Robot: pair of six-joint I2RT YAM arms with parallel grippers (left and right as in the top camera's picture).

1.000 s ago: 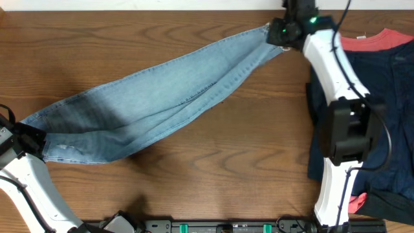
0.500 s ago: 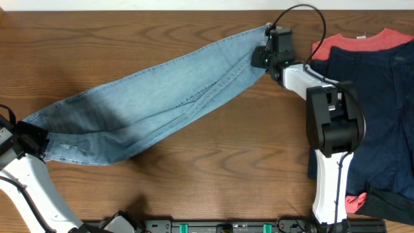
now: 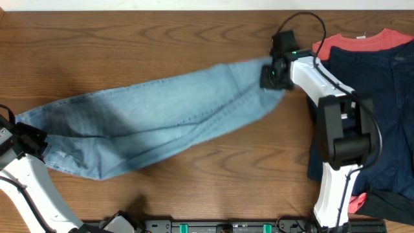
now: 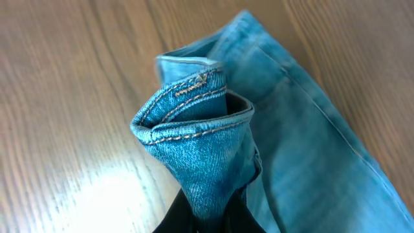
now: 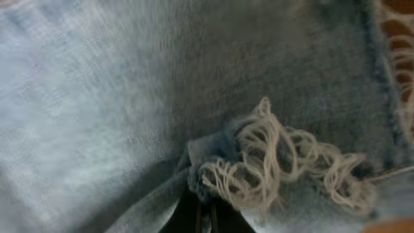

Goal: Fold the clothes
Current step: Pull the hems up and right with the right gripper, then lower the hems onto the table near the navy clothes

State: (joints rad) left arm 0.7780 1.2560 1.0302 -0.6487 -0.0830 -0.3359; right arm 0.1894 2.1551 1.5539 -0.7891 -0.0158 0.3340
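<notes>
Both jeans point(image 3: 149, 123) ends pinched, left tool point(image 3: 37, 144) and right tool point(image 3: 272, 72); open tabletop point(image 3: 220, 181) nearby.

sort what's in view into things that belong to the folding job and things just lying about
In the job:
- light-blue jeans, lying stretched out
- left tool, pinching a stitched leg hem
- right tool, pinching a frayed hem

Lying about:
- red shirt, at the right edge
- dark navy garment, lying over the red shirt

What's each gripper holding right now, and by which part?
Both hold the jeans: left gripper pinches the bunched stitched leg hem, right gripper the frayed hem end.
</notes>
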